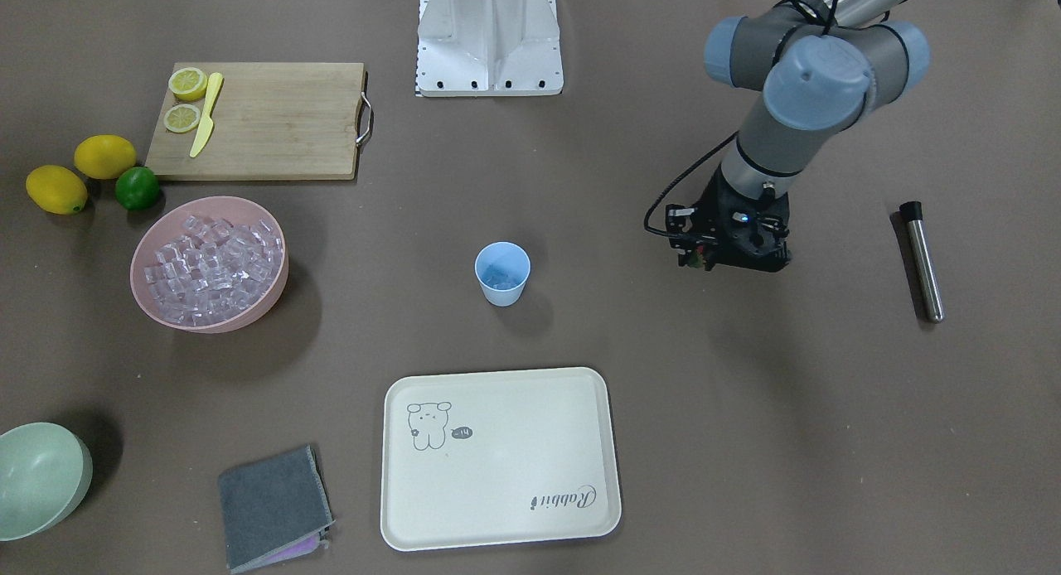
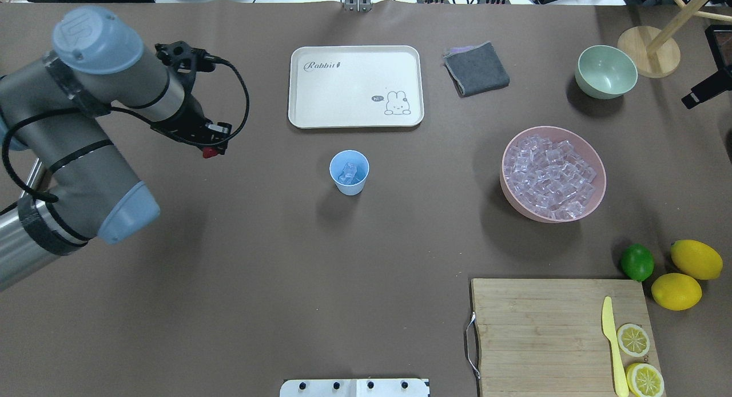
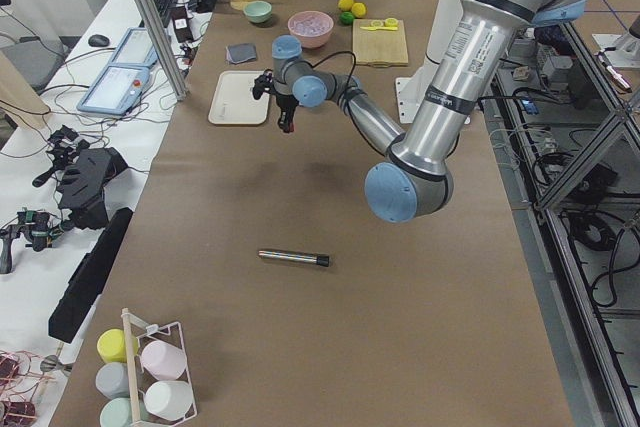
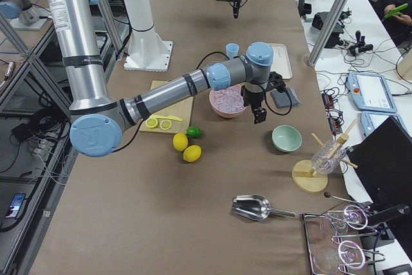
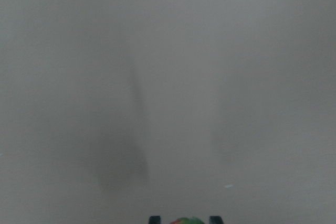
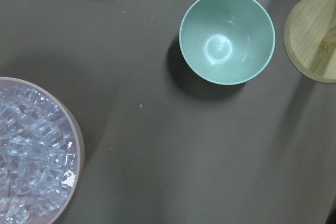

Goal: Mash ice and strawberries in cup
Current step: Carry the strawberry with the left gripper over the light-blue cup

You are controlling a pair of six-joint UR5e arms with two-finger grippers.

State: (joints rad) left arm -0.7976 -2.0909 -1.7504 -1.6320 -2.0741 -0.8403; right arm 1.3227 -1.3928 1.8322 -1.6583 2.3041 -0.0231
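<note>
The left gripper (image 2: 211,150) is clenched on the strawberry (image 1: 695,261), held above the table well to the left-arm side of the cup (image 2: 350,190). It should be carried square over the cup's mouth and released low, so it lands on the ice (image 2: 347,173) inside. The berry is too small to tell where its tip or long axis points, and the right gripper (image 4: 259,115), near the pink bowl (image 4: 226,101), is open and empty.

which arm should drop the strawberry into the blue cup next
Left. The left gripper holds the small red strawberry, not far from the light blue plastic cup with clear ice cubes; the right gripper hangs by the pink plastic bowl.
</note>
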